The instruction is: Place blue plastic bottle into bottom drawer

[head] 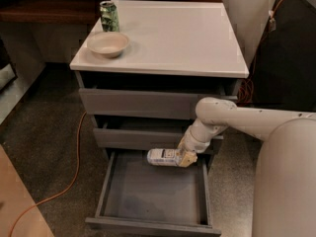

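Observation:
The blue plastic bottle [162,157] lies on its side, held in my gripper [185,158], which is shut on its right end. It hangs over the back of the open bottom drawer [153,191], just under the front of the middle drawer. The drawer is pulled out and its grey inside is bare. My white arm [237,120] reaches in from the right.
A green patterned can [109,16] and a beige bowl [108,44] stand on the cabinet's white top [173,33] at the back left. An orange cable [74,172] runs over the floor on the left. The two upper drawers [143,102] stand slightly open.

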Controlling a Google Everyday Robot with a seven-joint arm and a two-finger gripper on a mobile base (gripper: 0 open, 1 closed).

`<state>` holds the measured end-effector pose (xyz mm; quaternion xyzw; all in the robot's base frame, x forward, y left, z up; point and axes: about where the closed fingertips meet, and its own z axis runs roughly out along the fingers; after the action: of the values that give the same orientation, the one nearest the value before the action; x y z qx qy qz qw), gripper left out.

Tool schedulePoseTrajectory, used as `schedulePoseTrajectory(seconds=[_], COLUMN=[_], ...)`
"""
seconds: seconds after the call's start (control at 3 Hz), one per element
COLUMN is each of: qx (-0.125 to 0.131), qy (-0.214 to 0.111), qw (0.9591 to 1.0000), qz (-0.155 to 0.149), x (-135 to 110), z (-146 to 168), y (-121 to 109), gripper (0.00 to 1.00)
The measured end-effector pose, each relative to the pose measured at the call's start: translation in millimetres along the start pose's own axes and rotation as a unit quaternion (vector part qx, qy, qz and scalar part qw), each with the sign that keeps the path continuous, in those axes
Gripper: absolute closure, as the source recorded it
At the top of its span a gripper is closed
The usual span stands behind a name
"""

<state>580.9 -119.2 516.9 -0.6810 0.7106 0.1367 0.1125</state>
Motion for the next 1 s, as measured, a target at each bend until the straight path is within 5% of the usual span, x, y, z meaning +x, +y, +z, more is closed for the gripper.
schedulePoseTrajectory(seconds=[0.33,1.0], qx=[-0.015,-0.031], qy=[0.009,0.0], qw=[0.9998,0.9994], qz=[-0.002,0.012], x=[24,29], z=[35,55], y=[-7,-9], gripper=[1.0,1.0])
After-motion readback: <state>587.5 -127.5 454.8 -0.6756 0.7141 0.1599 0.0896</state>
